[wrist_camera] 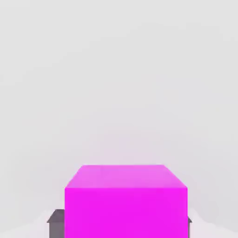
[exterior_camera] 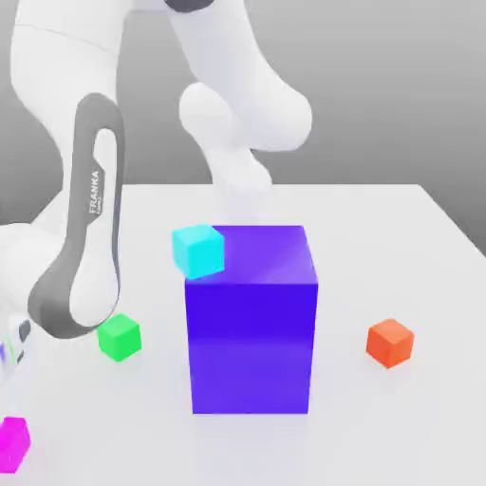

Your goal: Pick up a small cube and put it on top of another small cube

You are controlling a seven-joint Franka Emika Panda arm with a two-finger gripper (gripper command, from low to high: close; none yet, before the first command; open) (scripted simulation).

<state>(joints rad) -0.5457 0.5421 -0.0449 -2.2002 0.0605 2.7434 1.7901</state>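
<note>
A magenta cube (wrist_camera: 125,202) sits between my gripper (wrist_camera: 119,224) fingers, and a dark fingertip (wrist_camera: 56,223) presses against each of its side faces. In the exterior view the magenta cube (exterior_camera: 12,443) is at the bottom left corner, just below my hand at the left edge. A small green cube (exterior_camera: 119,337) lies on the white table (exterior_camera: 380,247) close to the arm's link. A small orange cube (exterior_camera: 390,342) lies toward the exterior view's right. A cyan cube (exterior_camera: 197,251) sits at the upper left corner of the big blue block.
A large blue-violet block (exterior_camera: 252,318) stands in the middle of the table, much taller than the small cubes. My arm's grey-and-white link (exterior_camera: 85,228) slopes down on the exterior view's left, beside the green cube.
</note>
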